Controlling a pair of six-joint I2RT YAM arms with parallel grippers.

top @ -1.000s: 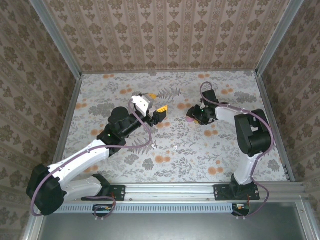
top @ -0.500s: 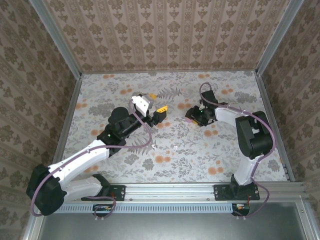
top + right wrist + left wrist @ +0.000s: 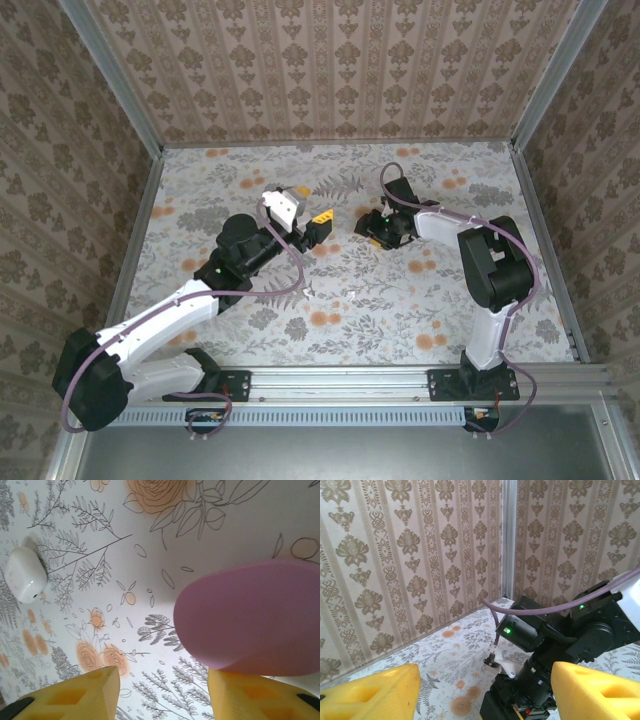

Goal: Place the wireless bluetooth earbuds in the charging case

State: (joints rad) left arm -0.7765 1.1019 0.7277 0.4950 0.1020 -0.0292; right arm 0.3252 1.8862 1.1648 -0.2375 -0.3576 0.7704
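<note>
A pink pebble-like charging case (image 3: 250,620) lies on the flowered table, right at the tip of my right gripper's right finger (image 3: 255,695). The right gripper (image 3: 160,680) is open, and only tablecloth shows in the gap between its fingers. A white case (image 3: 25,575) rests further off to the left. In the top view the right gripper (image 3: 370,228) is low over the table's middle back. My left gripper (image 3: 311,203) hangs open and empty above the table, facing the right arm (image 3: 545,645). Two tiny white earbuds (image 3: 307,291) (image 3: 354,293) lie on the cloth nearer the front.
Patterned walls (image 3: 330,70) close off the back and both sides. A metal rail (image 3: 340,380) runs along the near edge by the arm bases. The two grippers are close together across the table's centre.
My right gripper has moved left toward the left gripper and its jaws have widened a little. The left arm has stayed in place.
</note>
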